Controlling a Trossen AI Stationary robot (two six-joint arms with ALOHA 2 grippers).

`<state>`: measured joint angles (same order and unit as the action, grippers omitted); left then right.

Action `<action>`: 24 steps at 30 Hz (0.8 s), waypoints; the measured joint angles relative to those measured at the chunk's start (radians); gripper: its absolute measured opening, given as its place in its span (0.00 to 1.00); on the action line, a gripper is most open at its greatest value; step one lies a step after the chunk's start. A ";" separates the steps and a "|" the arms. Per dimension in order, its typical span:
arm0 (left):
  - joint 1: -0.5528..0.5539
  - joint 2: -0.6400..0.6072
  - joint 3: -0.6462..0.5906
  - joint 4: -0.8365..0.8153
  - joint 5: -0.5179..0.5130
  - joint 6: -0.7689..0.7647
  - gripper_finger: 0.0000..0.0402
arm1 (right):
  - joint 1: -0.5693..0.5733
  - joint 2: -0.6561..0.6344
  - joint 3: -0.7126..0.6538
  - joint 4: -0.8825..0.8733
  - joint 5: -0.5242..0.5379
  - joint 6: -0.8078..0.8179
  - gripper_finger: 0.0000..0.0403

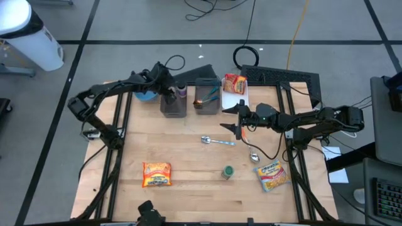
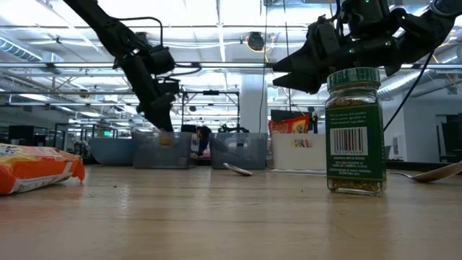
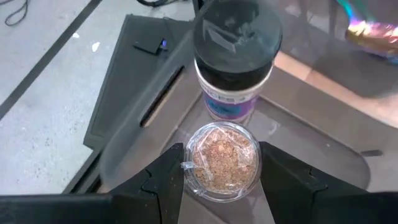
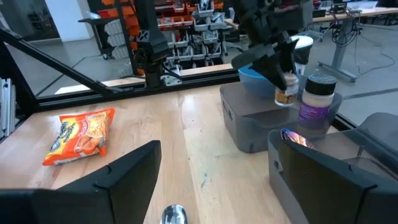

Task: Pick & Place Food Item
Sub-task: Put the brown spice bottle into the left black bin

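spice jar (image 3: 222,160) | clear, brown contents | upright | over grey bin (image 3: 323,134)

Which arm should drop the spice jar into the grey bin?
Left. The left gripper grips the small spice jar above the grey bin; the right gripper hangs open over mid-table.

Pale matt wood table (image 1: 188,163); shiny metal spoon (image 1: 217,141); glossy plastic noodle packet (image 1: 156,174)
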<state>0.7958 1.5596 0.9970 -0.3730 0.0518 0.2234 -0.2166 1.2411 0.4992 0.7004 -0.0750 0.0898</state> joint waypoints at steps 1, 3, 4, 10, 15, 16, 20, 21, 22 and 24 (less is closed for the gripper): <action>-0.001 0.013 0.000 0.000 -0.002 0.001 0.46 | 0.000 0.000 0.000 -0.001 0.000 0.000 0.79; -0.002 0.037 0.000 -0.001 -0.003 0.003 0.46 | 0.000 0.000 0.000 -0.001 0.000 0.000 0.79; -0.001 0.048 0.000 -0.002 -0.005 0.002 0.46 | 0.000 0.000 0.000 -0.001 0.000 0.001 0.79; 0.001 0.084 0.000 0.031 -0.037 0.005 0.46 | -0.002 0.000 0.000 -0.001 0.000 0.002 0.79; 0.001 0.102 0.000 0.037 -0.053 0.008 0.46 | -0.009 0.000 0.000 -0.002 0.000 0.001 0.79; 0.001 0.102 0.000 0.037 -0.053 0.009 0.46 | -0.012 0.000 0.000 -0.003 0.000 0.000 0.79; 0.001 0.103 0.000 0.046 -0.053 0.008 0.46 | -0.015 0.000 0.000 -0.002 0.000 -0.004 0.79; 0.001 0.103 0.000 0.052 -0.053 0.005 0.46 | -0.016 0.000 0.000 -0.002 0.000 -0.004 0.79; 0.001 0.103 0.000 0.057 -0.053 0.003 0.46 | -0.016 0.000 0.000 -0.002 0.000 -0.005 0.79; 0.001 0.103 0.000 0.063 -0.052 -0.001 0.46 | -0.018 0.000 0.000 -0.002 0.000 -0.004 0.79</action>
<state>0.7971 1.6623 0.9970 -0.3097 -0.0006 0.2224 -0.2344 1.2411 0.4992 0.6981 -0.0750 0.0856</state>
